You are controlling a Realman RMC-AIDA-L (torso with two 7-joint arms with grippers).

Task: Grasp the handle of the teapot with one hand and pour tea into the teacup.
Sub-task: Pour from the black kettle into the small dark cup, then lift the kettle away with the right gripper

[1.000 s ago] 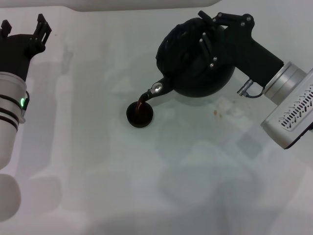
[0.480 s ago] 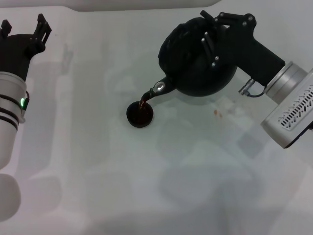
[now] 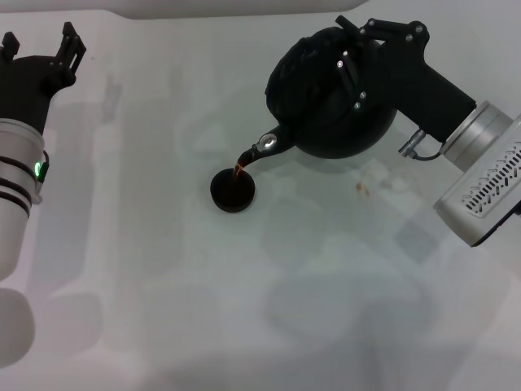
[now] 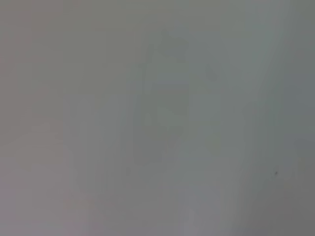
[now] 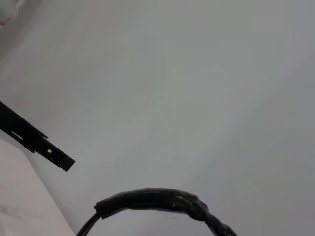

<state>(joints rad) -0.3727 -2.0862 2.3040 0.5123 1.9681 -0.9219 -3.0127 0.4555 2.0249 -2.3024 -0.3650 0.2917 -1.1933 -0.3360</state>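
Black matte round teapot (image 3: 330,102) tilted, thin stream entering tiny black teacup (image 3: 233,191) mid-tabletop. Right gripper (image 3: 358,61) fingers clamped on ribbed handle (image 5: 162,200). Left gripper (image 3: 37,50) parked, fingers apart. Next: level off.

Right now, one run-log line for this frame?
phase: pouring | right gripper: shut on handle | teapot: tilted, tea streaming into teacup | left gripper: parked far left

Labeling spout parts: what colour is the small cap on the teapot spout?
Grey, against the matte-black teapot; the cap shows best in the head view.
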